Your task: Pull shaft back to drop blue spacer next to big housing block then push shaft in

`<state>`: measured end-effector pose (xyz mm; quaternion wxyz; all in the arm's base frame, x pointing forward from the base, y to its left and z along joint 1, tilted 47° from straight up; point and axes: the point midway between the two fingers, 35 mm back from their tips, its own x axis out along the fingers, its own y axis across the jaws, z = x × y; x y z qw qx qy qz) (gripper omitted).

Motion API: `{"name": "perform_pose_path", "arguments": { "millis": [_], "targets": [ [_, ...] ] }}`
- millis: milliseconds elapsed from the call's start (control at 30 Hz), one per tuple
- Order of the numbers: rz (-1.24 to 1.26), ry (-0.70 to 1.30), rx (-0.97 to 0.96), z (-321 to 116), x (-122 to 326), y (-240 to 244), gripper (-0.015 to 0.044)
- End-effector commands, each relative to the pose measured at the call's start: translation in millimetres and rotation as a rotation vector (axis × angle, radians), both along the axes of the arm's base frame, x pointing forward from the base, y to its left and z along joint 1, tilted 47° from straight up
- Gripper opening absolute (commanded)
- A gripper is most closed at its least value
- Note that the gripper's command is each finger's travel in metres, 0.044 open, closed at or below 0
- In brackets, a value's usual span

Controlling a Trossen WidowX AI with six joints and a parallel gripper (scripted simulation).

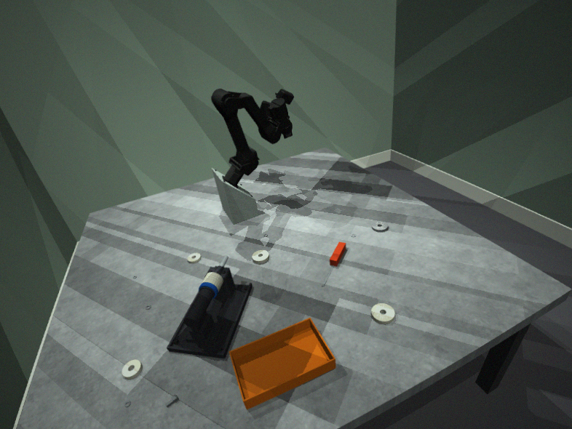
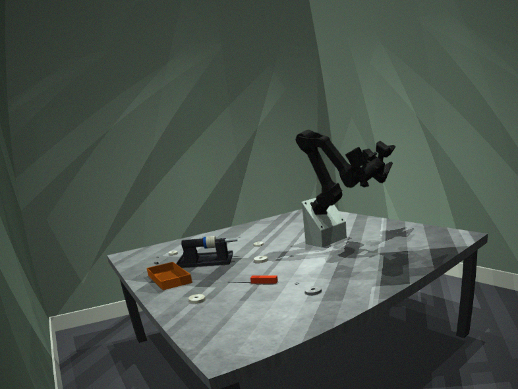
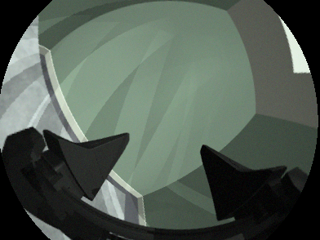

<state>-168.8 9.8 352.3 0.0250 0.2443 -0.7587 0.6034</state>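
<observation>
The blue spacer sits on the shaft line against the big dark housing block. Cream spacers sit beside it, between it and the smaller support; their exact number is unclear. The thin grey shaft sticks out past the smaller support, towards the arm's side. My gripper is open and empty, high above the table and far from the shaft, facing away from it. The wrist view shows no part of the fixture.
An orange tray stands beside the fixture. A red-handled screwdriver lies on the table. Several loose cream rings, a grey ring, tiny washers and a small bolt lie around.
</observation>
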Motion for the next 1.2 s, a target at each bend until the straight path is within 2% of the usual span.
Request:
{"name": "perform_pose_path", "arguments": {
  "millis": [0, 200, 467, 800, 1033, 1167],
  "targets": [
    [-0.179, 0.023, -0.034, 1, -6, 47, 0.044],
    [-0.496, 0.071, -0.15, -5, 8, 130, 0.044],
    [-0.787, 0.082, -0.216, -23, 41, 200, 0.044],
    [-1.298, 0.05, -0.333, -79, 147, 289, 0.044],
    [-1.544, 0.018, -0.399, -113, 213, 308, 0.044],
    [-1.749, -0.031, -0.44, -146, 267, 314, 0.044]
  ]
}}
